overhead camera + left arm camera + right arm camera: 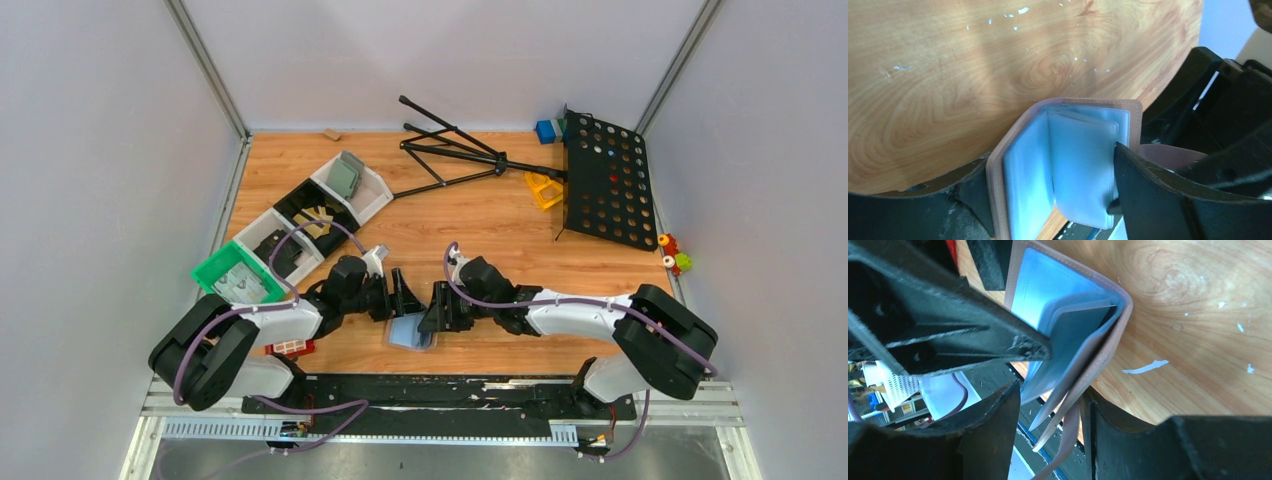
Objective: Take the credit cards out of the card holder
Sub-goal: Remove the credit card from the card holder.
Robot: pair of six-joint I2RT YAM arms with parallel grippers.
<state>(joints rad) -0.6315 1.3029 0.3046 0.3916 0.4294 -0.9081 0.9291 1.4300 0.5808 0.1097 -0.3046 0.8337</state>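
Observation:
The card holder (410, 331) lies open like a book at the table's front edge, with light blue inside faces and a salmon-tan rim. In the left wrist view the card holder (1023, 185) sits between my left gripper's (1053, 197) jaws: one finger is behind the left cover and the other presses the inner pocket's edge. My right gripper (1053, 440) is open around the other cover (1098, 365) and its strap, which lie against one finger. No black credit card shows clearly; a dark face (1075, 330) sits in the fold. Both grippers (400, 300) (437, 312) meet over the holder.
A green bin (238, 275) and white bins stand at the left, one holding a grey-green holder (345, 178). A black folding stand (450, 150), a perforated black panel (605, 180), a yellow piece (545, 188) and a blue block (545, 130) lie at the back. A black rail (440, 385) runs along the front.

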